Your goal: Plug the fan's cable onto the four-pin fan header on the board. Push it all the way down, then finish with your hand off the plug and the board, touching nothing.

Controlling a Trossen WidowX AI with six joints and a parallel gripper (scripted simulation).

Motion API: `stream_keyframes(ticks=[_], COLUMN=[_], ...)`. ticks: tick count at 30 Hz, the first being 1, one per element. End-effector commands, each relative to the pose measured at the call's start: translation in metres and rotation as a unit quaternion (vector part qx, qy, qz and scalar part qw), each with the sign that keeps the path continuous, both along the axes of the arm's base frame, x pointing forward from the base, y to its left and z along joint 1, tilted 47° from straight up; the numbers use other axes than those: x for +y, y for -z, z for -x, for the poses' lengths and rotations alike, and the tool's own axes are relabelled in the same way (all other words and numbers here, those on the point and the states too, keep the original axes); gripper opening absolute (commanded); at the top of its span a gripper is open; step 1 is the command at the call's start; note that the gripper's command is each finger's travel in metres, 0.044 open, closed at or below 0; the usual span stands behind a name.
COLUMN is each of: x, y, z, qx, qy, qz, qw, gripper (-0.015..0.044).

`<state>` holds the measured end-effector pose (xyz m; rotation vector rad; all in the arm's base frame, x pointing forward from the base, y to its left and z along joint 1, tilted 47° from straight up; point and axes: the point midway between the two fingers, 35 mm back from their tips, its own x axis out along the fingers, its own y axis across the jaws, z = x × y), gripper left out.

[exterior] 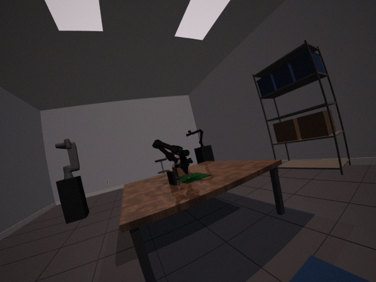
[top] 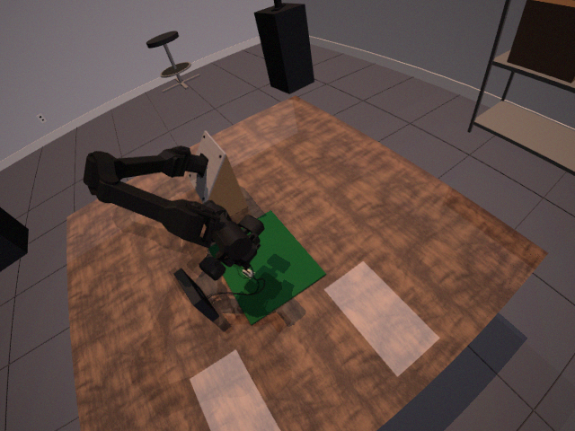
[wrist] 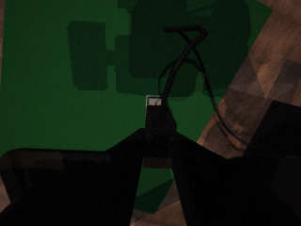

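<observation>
Plug (wrist: 159, 126) clamped between the gripper (wrist: 158, 155) fingers, just above the green board (wrist: 42, 113), over the pale four-pin header (wrist: 153, 101). Cable (wrist: 181, 56) looping off toward the dark fan beside the board.

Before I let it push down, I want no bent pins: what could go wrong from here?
The gripper is shut on the plug, which hides most of the header, so alignment cannot be checked; an off-centre push might bend pins. The cable loops across the board and could tug the plug askew. The dark fingers sit low and may graze the board.
</observation>
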<state>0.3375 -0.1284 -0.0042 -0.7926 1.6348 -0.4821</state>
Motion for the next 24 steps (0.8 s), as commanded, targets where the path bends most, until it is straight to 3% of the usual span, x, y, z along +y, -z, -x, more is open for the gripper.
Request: stream_keyframes(ticks=[1,24], x=[-0.001,-0.016], y=[-0.003,0.013], z=[0.002,0.008], qx=[0.004,0.004], qy=[-0.003,-0.003], qz=[0.001,0.002], qw=[1.0,1.0], gripper=[0.0,0.0])
